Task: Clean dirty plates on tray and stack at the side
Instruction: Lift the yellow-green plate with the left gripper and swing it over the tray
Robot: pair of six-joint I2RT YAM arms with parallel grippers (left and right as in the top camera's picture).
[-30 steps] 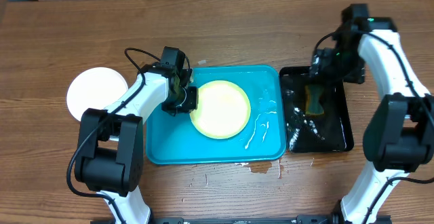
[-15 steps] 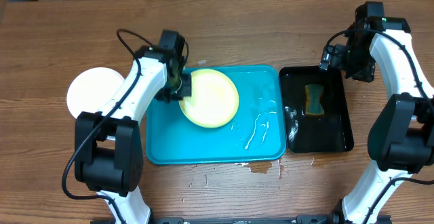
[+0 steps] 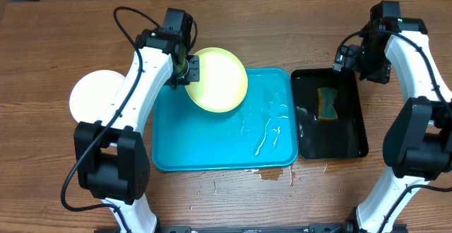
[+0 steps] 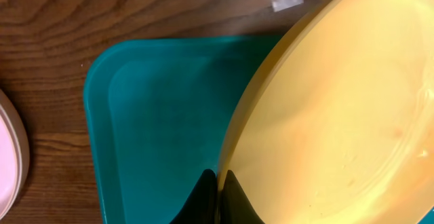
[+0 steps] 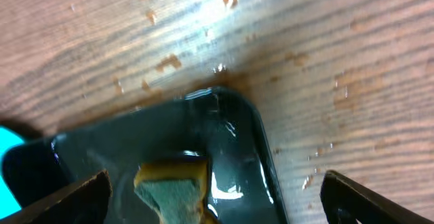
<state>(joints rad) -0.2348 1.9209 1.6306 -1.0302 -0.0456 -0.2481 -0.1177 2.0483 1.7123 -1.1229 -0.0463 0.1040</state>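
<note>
Left claw [image 3: 189, 69]: pinched shut on the rim of the pale yellow-green plate [image 3: 219, 80]. Edge grip, probably because a flat plate offers no other hold. Plate hangs tilted over the far-left corner of the cyan tray [image 3: 212, 152], partly past its rim; faint orange specks on its face. White plate [image 3: 95, 95] on the table left of the tray, likely the stack spot. Right claw [image 3: 347, 60]: jaws wide, holding nothing, above the far end of the black tray [image 3: 349, 145]. Sponge [image 3: 326, 103] lies inside, parked within reach.
</note>
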